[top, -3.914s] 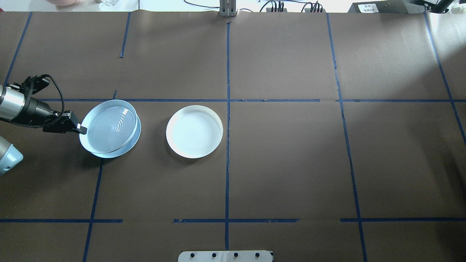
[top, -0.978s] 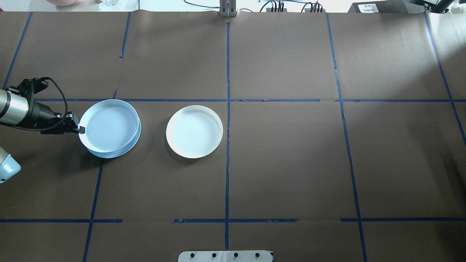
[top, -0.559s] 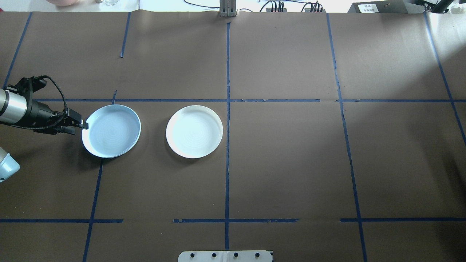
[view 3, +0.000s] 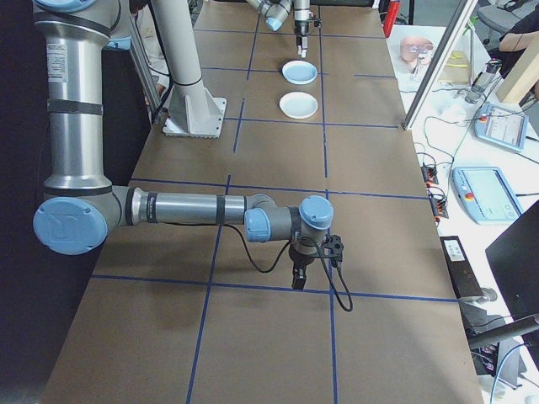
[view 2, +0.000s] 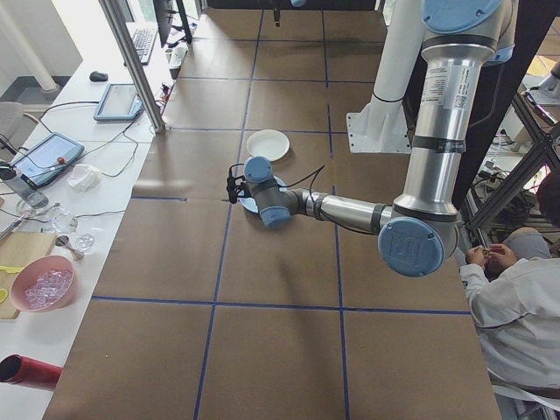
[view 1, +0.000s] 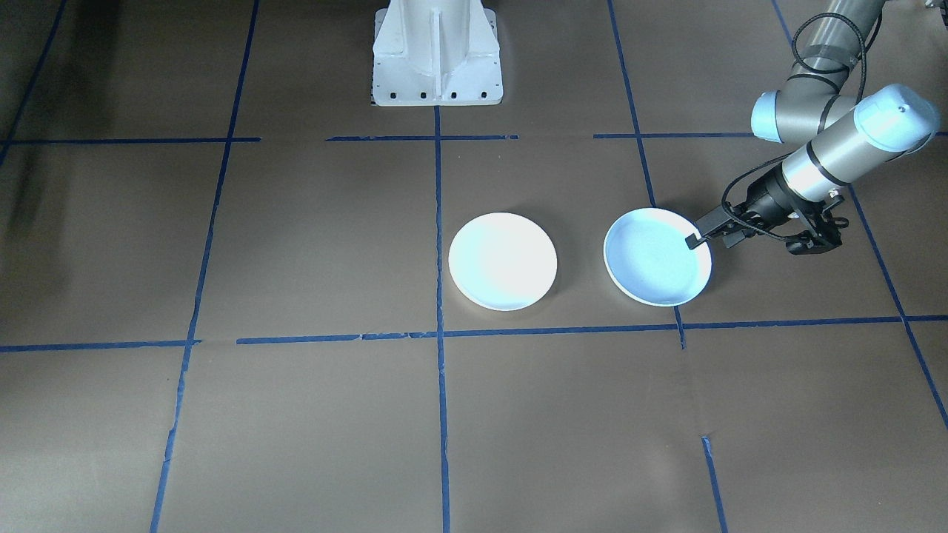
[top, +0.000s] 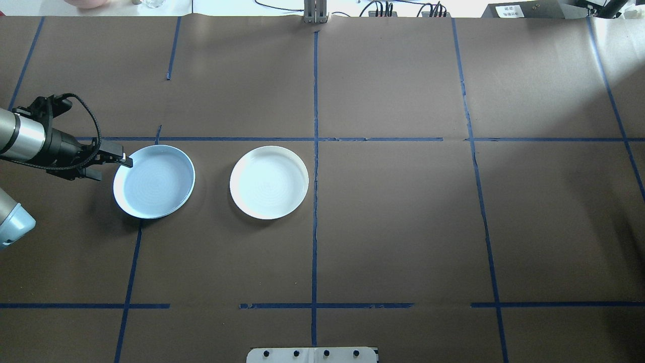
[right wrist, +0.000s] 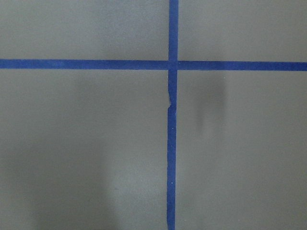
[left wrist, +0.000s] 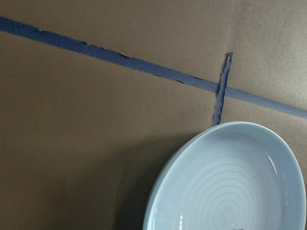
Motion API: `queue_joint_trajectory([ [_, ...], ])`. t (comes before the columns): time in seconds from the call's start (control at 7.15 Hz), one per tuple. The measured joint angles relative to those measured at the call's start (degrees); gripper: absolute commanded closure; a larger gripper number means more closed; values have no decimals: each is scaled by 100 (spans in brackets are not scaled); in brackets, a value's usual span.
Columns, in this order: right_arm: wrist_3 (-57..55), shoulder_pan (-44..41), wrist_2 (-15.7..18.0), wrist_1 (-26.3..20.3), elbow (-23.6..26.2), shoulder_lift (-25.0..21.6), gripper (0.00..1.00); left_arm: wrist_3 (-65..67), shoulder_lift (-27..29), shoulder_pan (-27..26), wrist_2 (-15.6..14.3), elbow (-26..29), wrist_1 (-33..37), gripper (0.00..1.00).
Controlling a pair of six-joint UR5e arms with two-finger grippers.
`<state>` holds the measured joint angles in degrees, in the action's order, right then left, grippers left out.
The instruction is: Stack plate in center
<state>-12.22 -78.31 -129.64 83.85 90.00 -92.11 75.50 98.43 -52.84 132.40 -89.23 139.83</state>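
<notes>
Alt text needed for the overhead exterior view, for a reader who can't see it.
The left gripper is at the rim of a round light-blue plate lying flat on the brown paper-covered table. A round white plate lies apart to its right, beside the central blue tape line. No right arm shows.

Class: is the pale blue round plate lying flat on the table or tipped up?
Flat. The pale blue round plate rests level on the brown paper-covered table.
</notes>
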Motion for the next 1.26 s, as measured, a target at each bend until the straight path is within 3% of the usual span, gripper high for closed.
queue_joint_trajectory([
  [0.28,0,0,0,0,0,0,0,0,733,180,-163,-172,-1053,0],
  [0.56,0,0,0,0,0,0,0,-8,1318,595,-623,-234,-1850,0],
  [0.98,0,0,0,0,0,0,0,-30,1578,1078,-1046,-283,-2173,2],
  [1.26,0,0,0,0,0,0,0,-33,1734,1362,-1227,-271,-2342,12],
])
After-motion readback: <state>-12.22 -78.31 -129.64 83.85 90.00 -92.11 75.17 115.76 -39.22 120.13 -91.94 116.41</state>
